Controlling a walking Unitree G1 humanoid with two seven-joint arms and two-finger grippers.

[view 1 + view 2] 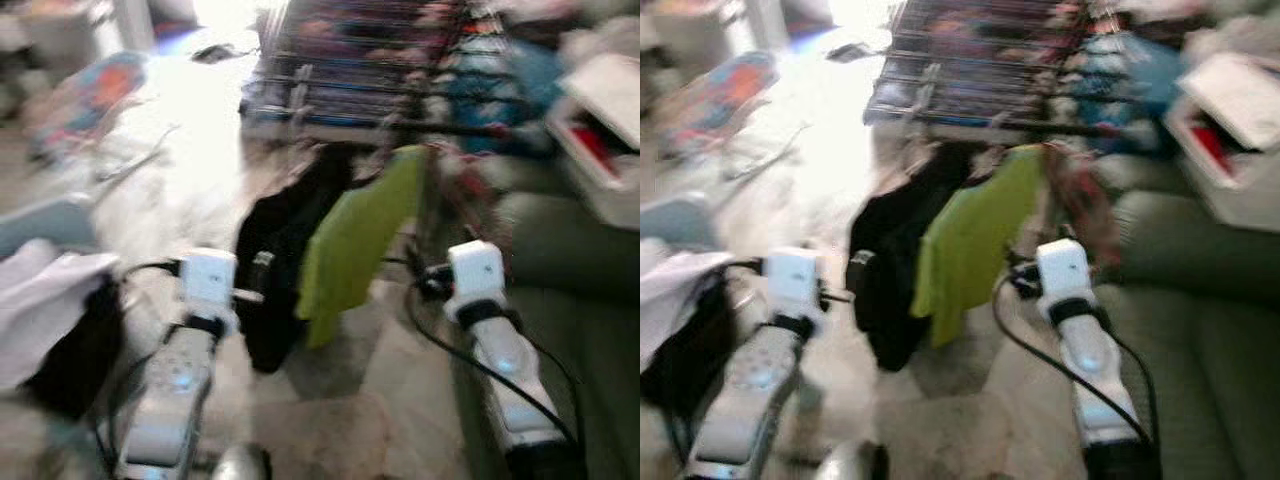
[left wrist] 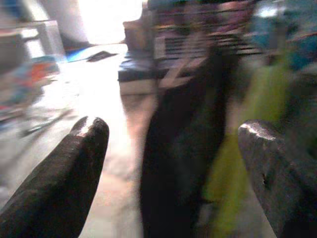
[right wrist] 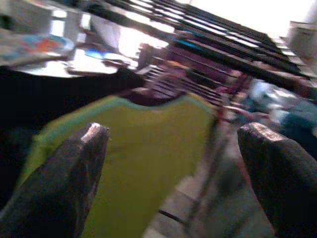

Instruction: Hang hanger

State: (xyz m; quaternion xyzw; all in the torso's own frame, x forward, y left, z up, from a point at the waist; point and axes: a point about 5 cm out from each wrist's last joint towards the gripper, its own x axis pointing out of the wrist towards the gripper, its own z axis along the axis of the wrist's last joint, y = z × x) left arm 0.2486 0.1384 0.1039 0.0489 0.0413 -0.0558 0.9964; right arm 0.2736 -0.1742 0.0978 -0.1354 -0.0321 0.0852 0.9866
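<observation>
Ahead, green shirt (image 3: 143,148) hangs just beyond the spread right hand (image 3: 173,163).

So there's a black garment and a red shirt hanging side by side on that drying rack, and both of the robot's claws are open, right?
Not quite: the shirt beside the black garment is lime green, not red, as the left eye view shows. Both hang on the drying rack, and the left end effector and right end effector are open.

Head stereo pair looks forward and down over both arms at a drying rack (image 1: 350,80), blurred. Left wrist camera looks along its fingers (image 2: 64,173), close to the black garment (image 2: 183,148). Right wrist camera faces the green shirt (image 3: 148,148), close up. All views share both garments.
</observation>
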